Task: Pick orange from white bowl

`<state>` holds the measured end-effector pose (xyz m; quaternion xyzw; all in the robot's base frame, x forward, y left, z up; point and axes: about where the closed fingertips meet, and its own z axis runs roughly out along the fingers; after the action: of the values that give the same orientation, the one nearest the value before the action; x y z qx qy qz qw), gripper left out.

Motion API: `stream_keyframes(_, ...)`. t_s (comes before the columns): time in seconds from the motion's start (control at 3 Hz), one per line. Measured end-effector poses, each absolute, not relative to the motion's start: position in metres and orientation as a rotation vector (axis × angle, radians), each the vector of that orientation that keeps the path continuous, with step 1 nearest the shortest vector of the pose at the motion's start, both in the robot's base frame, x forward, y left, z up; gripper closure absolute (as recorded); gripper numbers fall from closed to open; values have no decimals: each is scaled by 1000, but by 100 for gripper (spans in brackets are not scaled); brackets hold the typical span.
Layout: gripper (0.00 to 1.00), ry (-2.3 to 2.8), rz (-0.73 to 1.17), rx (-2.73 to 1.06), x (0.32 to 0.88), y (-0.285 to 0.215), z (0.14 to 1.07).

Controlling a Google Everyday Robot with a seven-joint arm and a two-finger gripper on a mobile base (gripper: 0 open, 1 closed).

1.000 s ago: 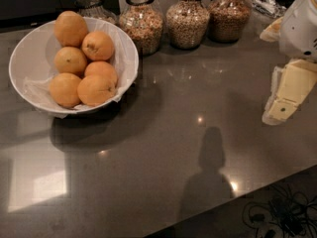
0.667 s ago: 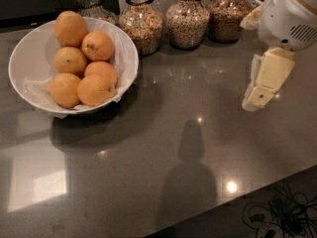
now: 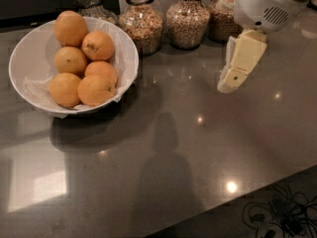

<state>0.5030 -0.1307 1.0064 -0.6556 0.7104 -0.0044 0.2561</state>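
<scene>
The white bowl [image 3: 29, 51] stands at the back left of the dark countertop, lined with crinkled white paper. It holds six oranges. One orange [image 3: 71, 28] lies at the far side of the pile, and the others sit in front of it. My gripper [image 3: 227, 86] hangs from the white arm [image 3: 265, 6] at the upper right and points down and left over the bare counter. It is well to the right of the bowl, touches nothing and holds nothing.
Several glass jars of grains and nuts stand along the back edge, such as one [image 3: 142, 19] close behind the bowl's right rim and another [image 3: 187, 18] beside it. The counter's front edge [image 3: 257, 195] runs across the lower right, with cables [image 3: 282, 217] on the floor below.
My gripper and arm have moved left across the counter toward the bowl, and a little farther back. The bowl and oranges have not moved.
</scene>
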Motion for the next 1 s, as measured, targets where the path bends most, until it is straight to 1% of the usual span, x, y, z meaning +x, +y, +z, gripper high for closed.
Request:
stream_keyframes(0.33,0,1904,3,-1769,505,-124,1007)
stream_keyframes(0.67,0,1803,92,-1723,528,-93,1009)
stream_keyframes(1.0,0,1675,176,-1705,558,-51,1017)
